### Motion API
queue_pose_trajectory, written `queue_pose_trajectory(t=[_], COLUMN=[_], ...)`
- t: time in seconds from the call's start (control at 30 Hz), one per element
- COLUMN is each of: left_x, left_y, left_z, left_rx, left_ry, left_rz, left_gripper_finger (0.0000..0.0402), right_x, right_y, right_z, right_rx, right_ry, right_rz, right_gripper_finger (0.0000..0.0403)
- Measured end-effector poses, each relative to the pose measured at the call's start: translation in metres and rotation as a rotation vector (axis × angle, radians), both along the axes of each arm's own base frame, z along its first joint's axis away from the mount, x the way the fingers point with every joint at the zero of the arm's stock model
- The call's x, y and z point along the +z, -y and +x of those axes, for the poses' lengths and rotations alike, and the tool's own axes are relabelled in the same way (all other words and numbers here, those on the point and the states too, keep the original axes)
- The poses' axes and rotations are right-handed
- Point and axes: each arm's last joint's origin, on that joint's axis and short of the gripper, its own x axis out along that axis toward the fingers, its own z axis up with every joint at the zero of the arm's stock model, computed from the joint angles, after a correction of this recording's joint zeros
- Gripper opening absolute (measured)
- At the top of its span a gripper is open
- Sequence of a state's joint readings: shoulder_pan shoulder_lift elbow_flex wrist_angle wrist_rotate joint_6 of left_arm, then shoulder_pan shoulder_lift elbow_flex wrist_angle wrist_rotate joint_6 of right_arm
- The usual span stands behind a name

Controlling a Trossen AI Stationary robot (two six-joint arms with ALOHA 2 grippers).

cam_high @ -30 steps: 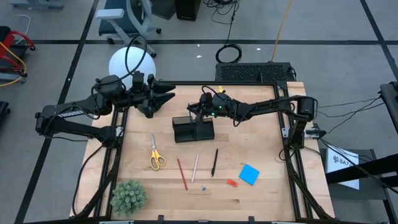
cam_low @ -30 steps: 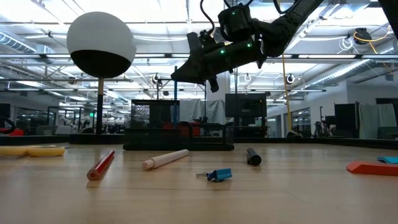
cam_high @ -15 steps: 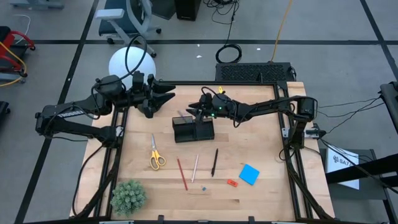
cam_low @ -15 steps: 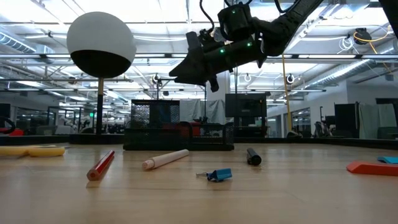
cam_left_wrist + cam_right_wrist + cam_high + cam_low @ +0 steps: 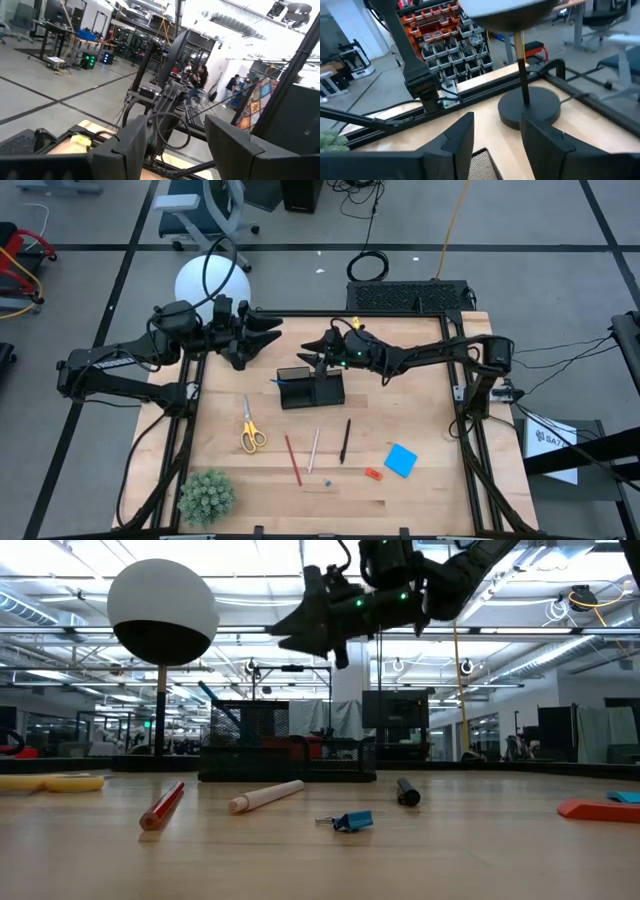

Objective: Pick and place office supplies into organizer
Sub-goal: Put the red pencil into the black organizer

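Your right gripper (image 5: pixel 318 352) has just spread its fingers above the small black mesh organizer (image 5: pixel 311 389), and a thin blue pen (image 5: pixel 285 380) now leans in its left compartment, so that drop looks done. Gripper is empty, just above and behind the organizer. Left gripper (image 5: pixel 262 330) waits spread at the table's back-left edge. Yellow-handled scissors (image 5: pixel 249 426), red pencil (image 5: pixel 292 459), black pen (image 5: pixel 345 440) etc. lie on the wooden table (image 5: pixel 420 395), well apart.

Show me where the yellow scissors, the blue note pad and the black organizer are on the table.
yellow scissors (image 5: pixel 250 429): high view, on the crossing above the handles.
blue note pad (image 5: pixel 401 460): high view, on the pad's middle.
black organizer (image 5: pixel 298 393): high view, on its left compartment's wall.
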State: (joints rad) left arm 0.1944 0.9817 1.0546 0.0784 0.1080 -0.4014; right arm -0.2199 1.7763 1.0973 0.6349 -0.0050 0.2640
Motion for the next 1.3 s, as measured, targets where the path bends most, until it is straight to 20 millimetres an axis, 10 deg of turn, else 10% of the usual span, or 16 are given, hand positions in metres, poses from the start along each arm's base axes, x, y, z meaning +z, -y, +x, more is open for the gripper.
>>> queue_pose_trajectory(t=[0.5, 1.3], left_x=[-0.003, -0.034], left_y=[0.002, 0.030], left_z=[0.000, 0.001], left_rx=[-0.044, -0.314], left_ry=[-0.033, -0.340], left_rz=[0.002, 0.086], left_gripper_finger=[0.0195, 0.0195], right_x=[0.070, 0.084], right_y=[-0.015, -0.027], right_z=[-0.056, -0.074], right_rx=[0.118, 0.213], right_ry=[-0.095, -0.126], right_rz=[-0.074, -0.024], right_gripper_finger=[0.0144, 0.0140])
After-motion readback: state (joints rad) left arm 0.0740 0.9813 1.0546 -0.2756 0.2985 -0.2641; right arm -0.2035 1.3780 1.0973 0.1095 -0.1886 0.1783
